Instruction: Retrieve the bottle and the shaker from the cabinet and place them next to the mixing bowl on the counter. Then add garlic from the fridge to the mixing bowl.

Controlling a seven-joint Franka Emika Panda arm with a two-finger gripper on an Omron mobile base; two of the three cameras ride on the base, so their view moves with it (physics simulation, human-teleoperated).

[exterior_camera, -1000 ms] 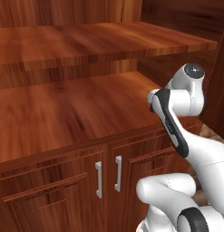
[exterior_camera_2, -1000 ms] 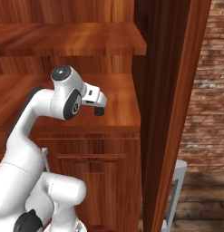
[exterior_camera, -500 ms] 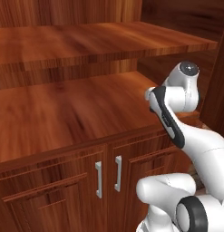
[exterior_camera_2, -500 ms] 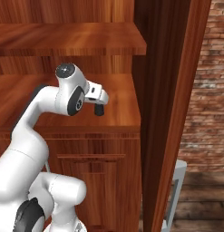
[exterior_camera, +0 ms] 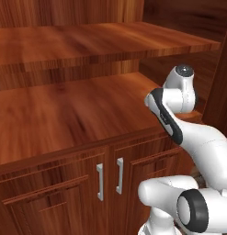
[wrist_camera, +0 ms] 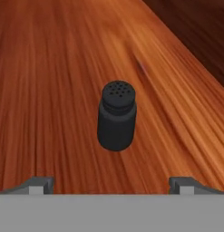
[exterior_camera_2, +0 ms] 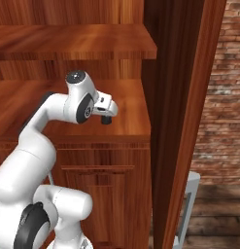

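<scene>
1. No text, label, brand, number or sign can be read anywhere, tbh.
2. The shaker [wrist_camera: 116, 116] is plain black; only a ring of small holes is seen on its cap, no lettering.
3. The cabinet [exterior_camera: 64, 110] shelves and doors are bare wood grain, nothing printed or stuck on.
4. The silver bar handles [exterior_camera: 100, 181] are unmarked.
5. The brick wall [exterior_camera_2: 223, 97] in the right base view carries no sign or writing.
6. No logo is made out on the white arm [exterior_camera_2: 48, 114] either.
</scene>
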